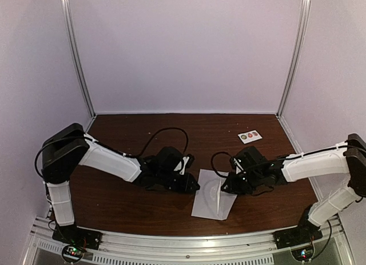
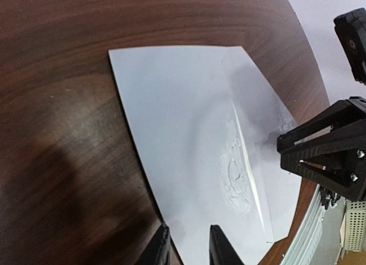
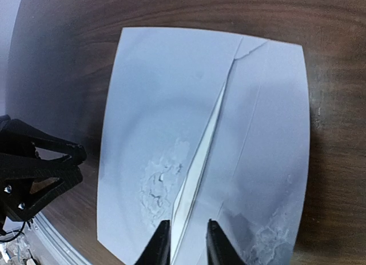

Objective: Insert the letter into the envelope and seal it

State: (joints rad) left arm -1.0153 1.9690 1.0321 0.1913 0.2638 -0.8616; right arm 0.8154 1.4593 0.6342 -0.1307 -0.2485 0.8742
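The pale grey envelope (image 1: 214, 199) lies flat on the dark wooden table, between my two grippers. Its surface (image 3: 166, 99) has wrinkled patches. A long slit runs along it, and the letter (image 3: 200, 156) shows there as a narrow bright white strip, also visible in the left wrist view (image 2: 247, 168). My left gripper (image 1: 189, 184) sits low at the envelope's left edge, jaws (image 2: 189, 226) a little apart over the paper (image 2: 183, 133), holding nothing. My right gripper (image 1: 227, 188) is at the right side, jaws (image 3: 187, 222) slightly apart, close to the slit.
A small white card with round stickers (image 1: 250, 136) lies at the back right of the table. The metal rail (image 1: 183, 242) runs along the near edge, just beyond the envelope's near corner. Pale walls enclose the table on three sides.
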